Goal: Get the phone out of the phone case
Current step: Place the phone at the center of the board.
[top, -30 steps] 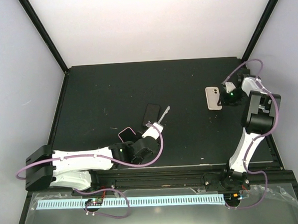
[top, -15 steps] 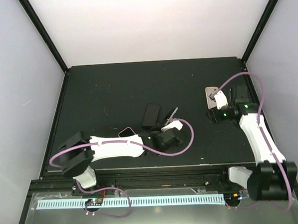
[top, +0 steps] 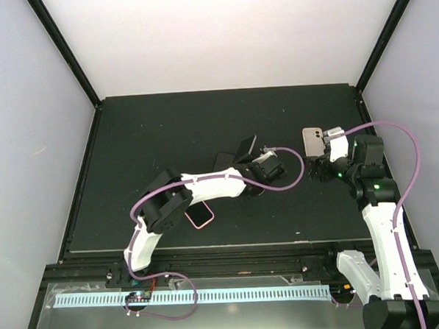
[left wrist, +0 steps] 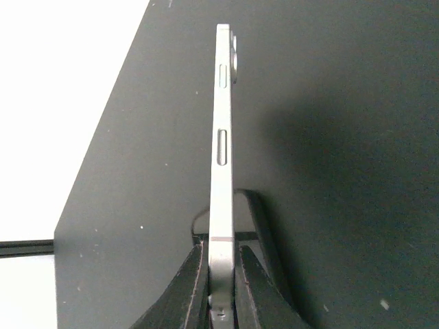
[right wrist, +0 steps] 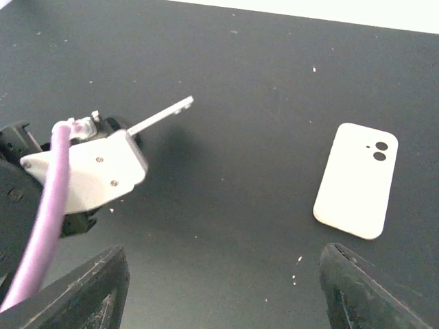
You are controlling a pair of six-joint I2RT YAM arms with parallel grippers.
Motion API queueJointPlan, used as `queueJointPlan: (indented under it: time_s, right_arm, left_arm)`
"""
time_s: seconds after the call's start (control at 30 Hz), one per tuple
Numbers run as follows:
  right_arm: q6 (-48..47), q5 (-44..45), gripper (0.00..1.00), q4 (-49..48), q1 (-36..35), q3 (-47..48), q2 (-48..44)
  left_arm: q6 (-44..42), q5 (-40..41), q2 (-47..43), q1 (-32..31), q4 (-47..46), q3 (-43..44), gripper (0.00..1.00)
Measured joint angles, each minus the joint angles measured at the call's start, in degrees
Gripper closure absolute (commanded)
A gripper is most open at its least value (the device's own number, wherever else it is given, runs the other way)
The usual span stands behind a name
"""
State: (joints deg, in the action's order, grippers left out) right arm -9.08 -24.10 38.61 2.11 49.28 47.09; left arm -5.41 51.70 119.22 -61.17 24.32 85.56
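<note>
My left gripper (left wrist: 221, 274) pinches the phone (left wrist: 221, 137) edge-up; my right gripper (right wrist: 223, 253) gapes wide near the white phone case (right wrist: 357, 179); a pink-rimmed case (top: 201, 215) lies apart.

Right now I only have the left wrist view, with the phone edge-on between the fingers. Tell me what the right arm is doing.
Observer: The right gripper is open and holds nothing.
Operator: Report what it faces.
Observer: A white case lies flat on the table ahead of it, open side up, with two camera holes showing.
Operator: Now give me anything near my own arm.
Observer: A pink item, case or phone I cannot tell, lies beside the left arm near its elbow.
</note>
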Motion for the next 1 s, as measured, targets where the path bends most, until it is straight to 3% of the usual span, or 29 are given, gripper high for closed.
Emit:
queueJointPlan:
  time_s: [0.23, 0.47, 0.67, 0.83, 1.0]
  right_arm:
    - [1.6, 2.7, 0.23, -0.9, 1.1, -1.0, 0.8]
    - [2.5, 6.0, 0.23, -2.0, 1.7, -1.1, 1.2]
    - [2.9, 6.2, 0.23, -2.7, 1.7, -1.2, 1.2]
    - [3.0, 6.2, 0.23, -2.9, 1.7, -1.2, 1.7]
    - [3.0, 6.2, 0.23, -3.1, 1.7, -1.2, 3.7]
  left_arm:
    - [-7.6, 4.5, 9.4, 2.3, -1.0, 9.2, 0.98]
    - [-8.5, 7.0, 17.4, 2.1, 1.0, 17.8, 0.96]
    - [-6.1, 6.6, 17.9, 1.8, 4.7, 20.2, 0.7]
    - [-3.4, 4.3, 17.9, 1.5, 7.5, 20.4, 0.59]
    - [2.1, -2.2, 17.6, 1.5, 11.3, 20.3, 0.33]
